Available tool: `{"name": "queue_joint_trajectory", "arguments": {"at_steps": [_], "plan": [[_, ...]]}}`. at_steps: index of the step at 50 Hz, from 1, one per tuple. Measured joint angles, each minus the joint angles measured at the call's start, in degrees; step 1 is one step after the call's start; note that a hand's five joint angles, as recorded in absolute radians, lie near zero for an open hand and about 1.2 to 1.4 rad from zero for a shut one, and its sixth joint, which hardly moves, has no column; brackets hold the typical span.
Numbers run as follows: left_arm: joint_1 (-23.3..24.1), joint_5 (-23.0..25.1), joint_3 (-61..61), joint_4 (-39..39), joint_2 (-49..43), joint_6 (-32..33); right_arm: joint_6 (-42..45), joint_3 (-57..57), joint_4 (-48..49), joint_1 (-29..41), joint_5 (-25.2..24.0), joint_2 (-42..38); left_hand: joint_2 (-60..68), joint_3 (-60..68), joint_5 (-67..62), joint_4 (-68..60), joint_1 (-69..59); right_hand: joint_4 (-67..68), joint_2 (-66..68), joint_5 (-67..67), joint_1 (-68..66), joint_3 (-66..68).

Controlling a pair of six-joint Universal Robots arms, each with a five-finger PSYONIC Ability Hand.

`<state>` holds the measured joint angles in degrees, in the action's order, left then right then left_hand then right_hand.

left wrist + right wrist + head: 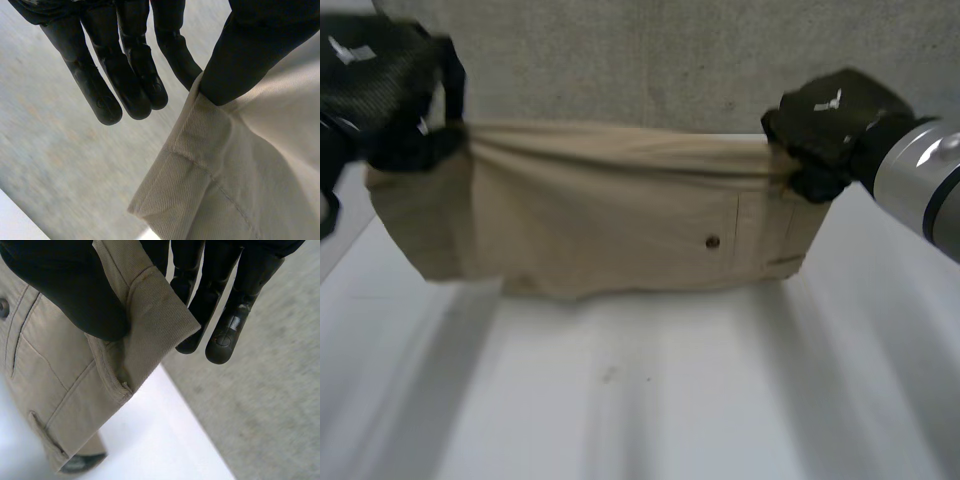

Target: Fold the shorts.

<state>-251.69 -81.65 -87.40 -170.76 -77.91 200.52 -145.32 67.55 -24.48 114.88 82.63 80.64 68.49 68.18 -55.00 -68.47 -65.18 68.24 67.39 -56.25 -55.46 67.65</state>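
1. We see the beige shorts [610, 220] held up above the far part of the white table [640, 400], stretched sideways between the two hands.
2. The left robot hand [390, 90] grips the upper corner of the shorts on the robot's left side.
   - In the left wrist view, the thumb [240, 55] presses a stitched hem edge against one finger.
   - The other fingers [125, 80] are straight, close together and clear of the cloth.
3. The right robot hand [830, 125] grips the opposite upper corner.
   - In the right wrist view, the thumb [65, 290] clamps a folded hem against the fingers behind it.
   - The remaining fingers [227, 325] extend straight past the cloth edge.
4. The top edge of the shorts runs taut from hand to hand, with creases along it.
5. A small dark button [713, 241] faces the head view, nearer the right robot hand.
6. The lower edge hangs over the table. We cannot tell whether it touches.
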Motion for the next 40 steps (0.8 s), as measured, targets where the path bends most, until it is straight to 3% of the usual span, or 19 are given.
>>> {"name": "queue_joint_trajectory", "arguments": {"at_steps": [8,14,25,33,40], "plan": [[0.6,-0.3,-1.1,-0.3,-13.1,2.6,3.4,0.0,-2.0,0.1,0.2,-6.8,0.0,0.0,0.0,0.0,0.0,0.0,0.0,0.0,0.0,0.0],[1.2,-0.8,5.2,-0.3,-27.2,5.0,3.8,-0.2,0.1,0.3,0.0,-12.5,0.0,0.0,0.0,0.0,0.0,0.0,0.0,0.0,0.0,0.0],[2.4,-0.7,15.0,-3.0,-39.0,6.4,3.6,-1.2,7.0,0.4,0.1,-18.1,0.0,0.0,0.0,0.0,0.0,0.0,0.0,-0.1,0.0,0.0],[3.1,-1.2,26.2,-12.0,-44.0,7.4,2.9,-7.8,21.4,0.5,0.5,-21.5,0.0,0.1,0.0,0.0,0.0,0.0,0.0,-0.2,0.0,0.0],[4.0,-6.2,38.2,-25.3,-41.6,8.5,1.6,-16.4,34.3,0.7,2.1,-19.6,0.1,0.1,0.0,0.0,0.0,0.0,0.0,-0.2,0.0,0.0]]}}
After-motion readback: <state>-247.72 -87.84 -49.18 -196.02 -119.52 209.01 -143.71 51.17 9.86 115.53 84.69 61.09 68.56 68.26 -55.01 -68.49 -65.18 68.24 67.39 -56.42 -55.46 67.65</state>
